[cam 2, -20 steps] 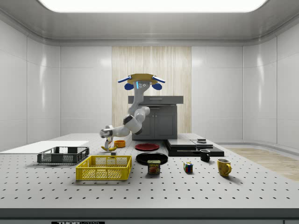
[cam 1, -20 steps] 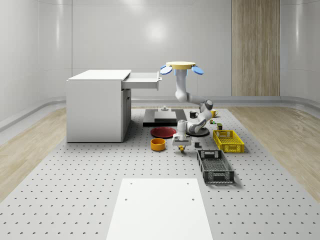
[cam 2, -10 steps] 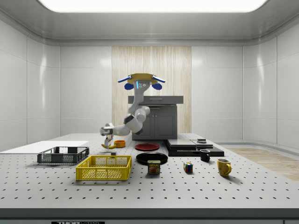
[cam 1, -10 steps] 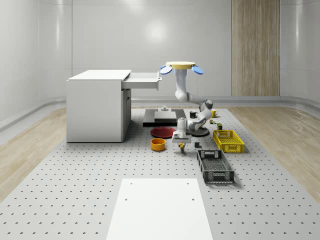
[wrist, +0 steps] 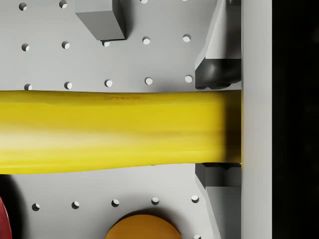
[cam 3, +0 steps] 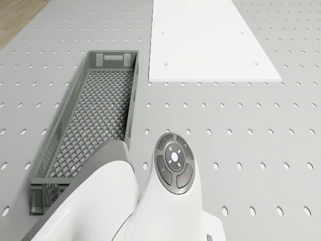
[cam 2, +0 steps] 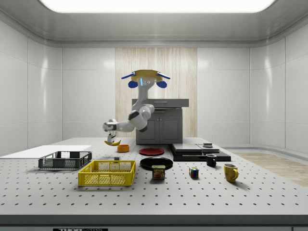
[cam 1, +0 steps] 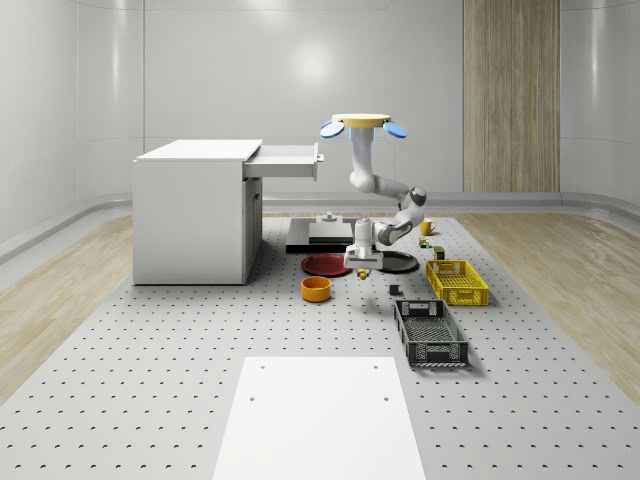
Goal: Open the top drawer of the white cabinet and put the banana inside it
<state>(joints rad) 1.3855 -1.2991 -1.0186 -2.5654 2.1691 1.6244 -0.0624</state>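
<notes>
The curved yellow banana [cam 2: 113, 142] hung clear above the grey perforated table [cam 1: 150, 380], clamped in the two-finger gripper [cam 2: 112, 140], beside the round orange bowl [cam 1: 316, 289]. The blue-rotored drone [cam 1: 363, 125] hovered beside the pulled-out top drawer [cam 1: 288, 160] of the white cabinet [cam 1: 195, 212], near the table's far edge.

Banana [wrist: 109, 132] smooth, waxy (perhaps plastic); grey crate [cam 3: 90, 120] matt mesh.

Your drone [cam 1: 363, 123] shows a flat yellow disc body with blue rotors, above a glossy white arm [cam 2: 138, 115] with grey joints.
</notes>
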